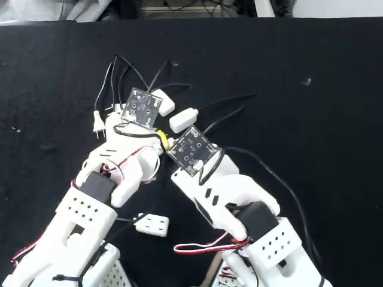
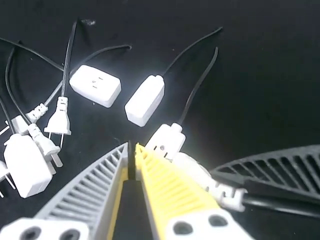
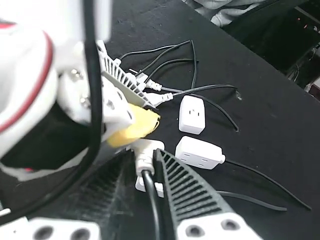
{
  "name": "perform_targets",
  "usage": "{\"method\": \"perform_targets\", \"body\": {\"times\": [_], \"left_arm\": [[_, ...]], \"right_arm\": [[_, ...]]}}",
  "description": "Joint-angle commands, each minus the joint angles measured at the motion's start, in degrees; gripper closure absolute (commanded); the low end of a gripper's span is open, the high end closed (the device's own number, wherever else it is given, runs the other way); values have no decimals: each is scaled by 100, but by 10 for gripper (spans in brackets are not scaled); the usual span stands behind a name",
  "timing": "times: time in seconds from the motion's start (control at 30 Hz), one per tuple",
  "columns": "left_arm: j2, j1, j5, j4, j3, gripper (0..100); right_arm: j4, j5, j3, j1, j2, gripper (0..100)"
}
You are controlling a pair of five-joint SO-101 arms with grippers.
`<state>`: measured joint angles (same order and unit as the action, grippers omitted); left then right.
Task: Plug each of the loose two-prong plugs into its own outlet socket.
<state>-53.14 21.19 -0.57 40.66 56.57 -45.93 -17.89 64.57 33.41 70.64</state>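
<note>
My right gripper is shut on a white two-prong plug whose black cord runs back between its dark fingers. That plug is in the air above a white outlet socket on the table. My left gripper, grey and yellow, is shut on nothing, its tips in the air near the held plug. Two more sockets lie just beyond. Several loose plugs lie to the left.
Black cords fan out over the dark table behind the sockets. Another white socket lies near the arm bases. Both arms crowd together at the table's middle; open room lies to the right and far back.
</note>
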Motion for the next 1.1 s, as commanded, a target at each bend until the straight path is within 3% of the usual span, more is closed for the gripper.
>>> {"method": "perform_targets", "body": {"times": [0.0,0.13,0.37,0.57,0.73,1.07], "left_arm": [[0,-40,44,149,-435,970],[0,-884,53,756,-1138,970],[0,-3020,79,2409,-1930,970],[9,-4110,1292,3763,-1051,970],[9,-4593,2189,3596,321,970],[9,-4637,2629,2268,1771,970]], "right_arm": [[44,-62,-347,53,-4,988],[-97,-62,-356,53,-4,988],[-826,-273,-840,53,-57,988],[-1916,-800,-1508,88,-57,988],[-2593,-1477,-1701,264,-66,988],[-3455,-1802,-2149,1644,-1024,988]]}}
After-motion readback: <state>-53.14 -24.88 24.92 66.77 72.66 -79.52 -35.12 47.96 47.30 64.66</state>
